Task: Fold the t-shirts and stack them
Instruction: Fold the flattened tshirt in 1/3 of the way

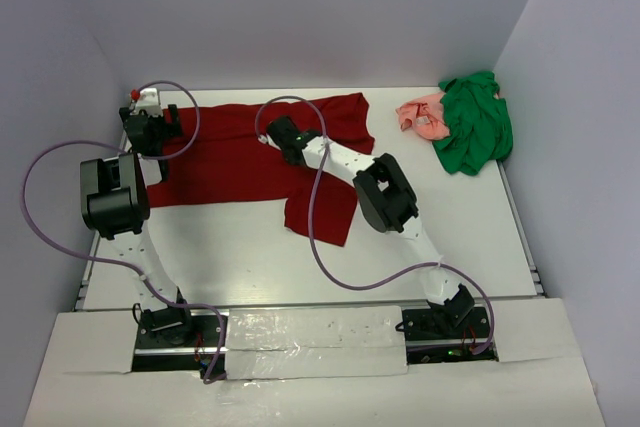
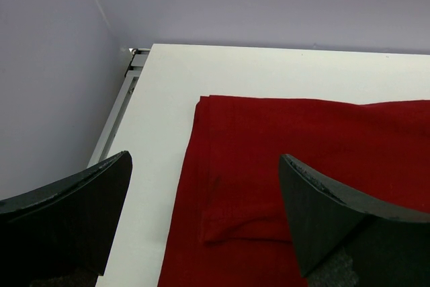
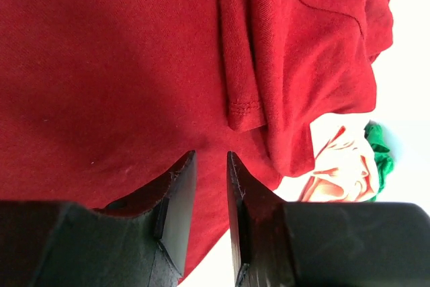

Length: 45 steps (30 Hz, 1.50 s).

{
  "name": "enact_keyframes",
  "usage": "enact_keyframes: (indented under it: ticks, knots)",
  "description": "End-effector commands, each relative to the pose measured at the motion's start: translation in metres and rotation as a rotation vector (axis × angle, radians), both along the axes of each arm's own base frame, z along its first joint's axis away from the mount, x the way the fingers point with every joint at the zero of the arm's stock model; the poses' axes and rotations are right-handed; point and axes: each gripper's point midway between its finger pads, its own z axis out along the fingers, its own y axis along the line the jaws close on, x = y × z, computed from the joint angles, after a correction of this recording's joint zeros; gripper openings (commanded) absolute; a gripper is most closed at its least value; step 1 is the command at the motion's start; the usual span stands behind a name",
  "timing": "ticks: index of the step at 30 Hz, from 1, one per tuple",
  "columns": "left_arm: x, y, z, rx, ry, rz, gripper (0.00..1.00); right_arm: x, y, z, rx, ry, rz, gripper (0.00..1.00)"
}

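Lying half folded on the counter [image 1: 450, 227], the dark red shirt [image 1: 250, 162] sits under the gaping left end effector [image 2: 205, 158] and the slightly parted, empty right end effector [image 3: 209, 156], while the green shirt [image 1: 475, 127] and pink shirt [image 1: 422, 115] lie crumpled far right.

Light even and diffuse from above. Soft, faint shadows on the white bench [image 1: 250, 257]. To the right of the right end effector [image 3: 209, 156] the bench is blown out to glare. Left end effector [image 2: 205, 159] dark, near, slightly soft.

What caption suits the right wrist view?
Right gripper slightly open over the red shirt; pink shirt and green shirt beyond.
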Motion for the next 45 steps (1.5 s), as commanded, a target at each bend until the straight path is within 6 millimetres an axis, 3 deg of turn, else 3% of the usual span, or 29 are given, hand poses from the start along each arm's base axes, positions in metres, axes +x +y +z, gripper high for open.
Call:
enact_keyframes:
  ticks: [1,12,27,42,45]
  knots:
    - [0.001,-0.004,0.041,0.032,-0.102,-0.019,0.99,0.015,-0.002,0.016,0.01,-0.081,-0.024,0.33]
    - [-0.005,-0.001,0.035,0.051,-0.08,-0.006,0.99,0.034,-0.009,0.019,-0.027,-0.166,-0.047,0.33]
    - [-0.005,0.001,0.035,0.049,-0.071,-0.008,0.99,0.034,-0.002,0.002,0.023,-0.098,-0.041,0.3]
    - [-0.006,-0.001,0.036,0.054,-0.068,-0.016,0.99,0.042,-0.016,-0.006,0.005,-0.08,-0.049,0.26]
    - [-0.006,-0.001,0.036,0.054,-0.064,-0.018,0.99,0.045,-0.016,-0.005,0.01,-0.08,-0.047,0.21]
